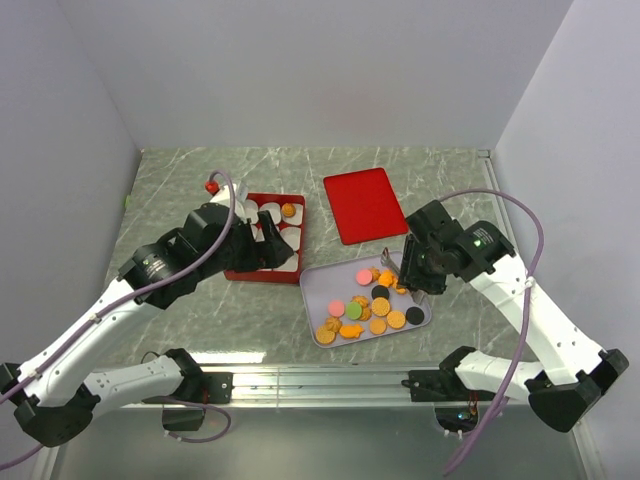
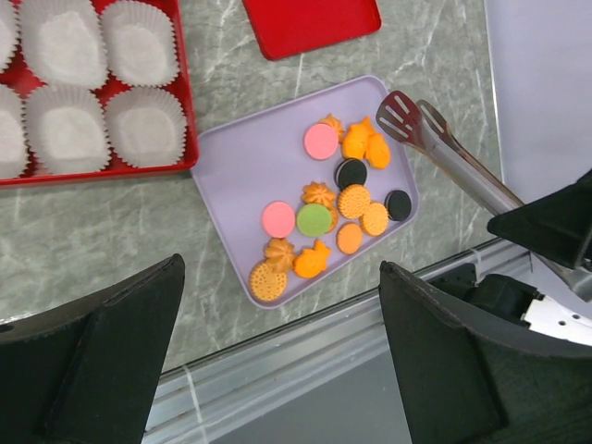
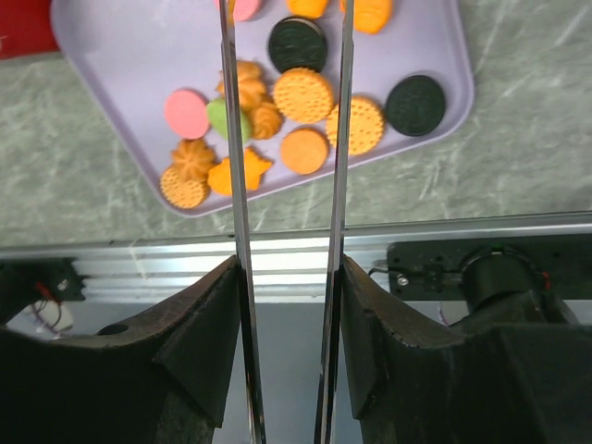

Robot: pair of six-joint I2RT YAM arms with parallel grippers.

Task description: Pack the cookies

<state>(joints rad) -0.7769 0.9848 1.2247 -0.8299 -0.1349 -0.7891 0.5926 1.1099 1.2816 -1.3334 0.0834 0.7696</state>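
Several cookies (image 1: 365, 305), orange, pink, green and black, lie on a lilac tray (image 1: 318, 280). One orange cookie (image 1: 289, 210) sits in a paper cup in the red box (image 1: 240, 272). My right gripper (image 1: 425, 270) is shut on metal tongs (image 1: 392, 262), whose tips hang over the tray's far right corner. In the right wrist view the tongs' arms (image 3: 231, 139) run between my fingers (image 3: 208, 314), spread apart over the cookies (image 3: 305, 92). My left gripper (image 1: 272, 245) hovers open and empty at the box's right side. From the left wrist, the cookies (image 2: 335, 208) and tongs (image 2: 444, 153) show.
White paper cups (image 2: 139, 125) fill the red box (image 2: 185, 120). A flat red lid (image 1: 365, 204) lies behind the tray. A metal rail (image 1: 320, 380) runs along the table's near edge. Walls close in the left, back and right.
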